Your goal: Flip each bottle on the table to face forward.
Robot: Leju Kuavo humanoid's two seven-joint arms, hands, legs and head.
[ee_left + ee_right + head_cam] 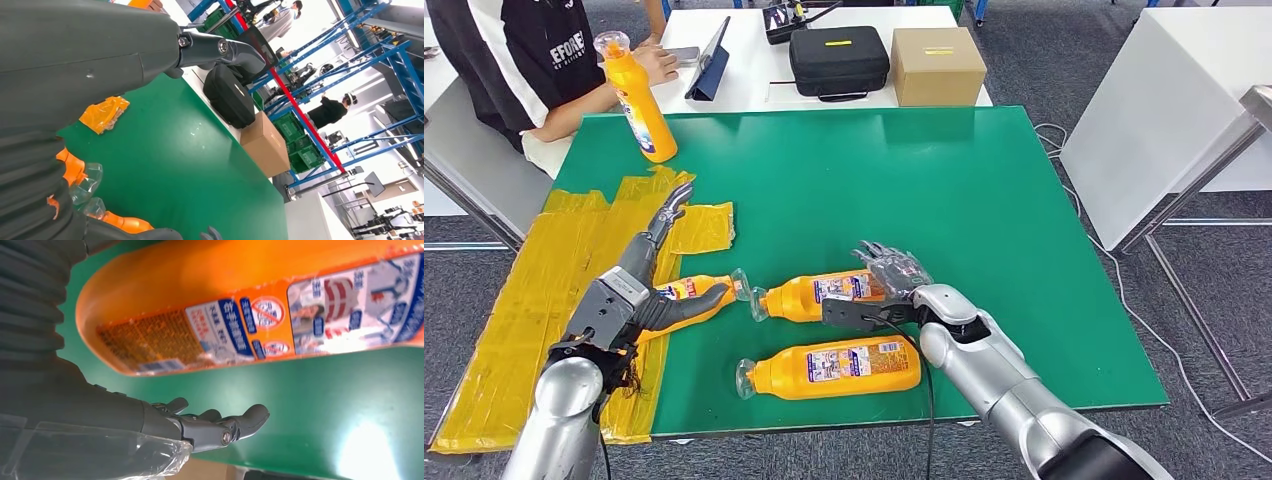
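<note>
Left hand (656,270), lower left of the head view, with fingers extended toward upper right and thumb apart; right hand (892,275), lower centre, fingers spread and apparently empty, its silver forearm entering from lower right.

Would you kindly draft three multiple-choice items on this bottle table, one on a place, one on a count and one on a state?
1. Where does the upright bottle stand?
A. far left corner of the green mat
B. near right corner
C. on the cardboard box

2. How many orange bottles lie flat?
A. one
B. three
C. five

3. What is the left hand doing?
A. lifting the upright bottle
B. resting open over the leftmost lying bottle
C. gripping the black case

Answers: 1 A, it stands by the seated person; 2 B, three lie near the front edge; 3 B, its fingers are spread.
</note>
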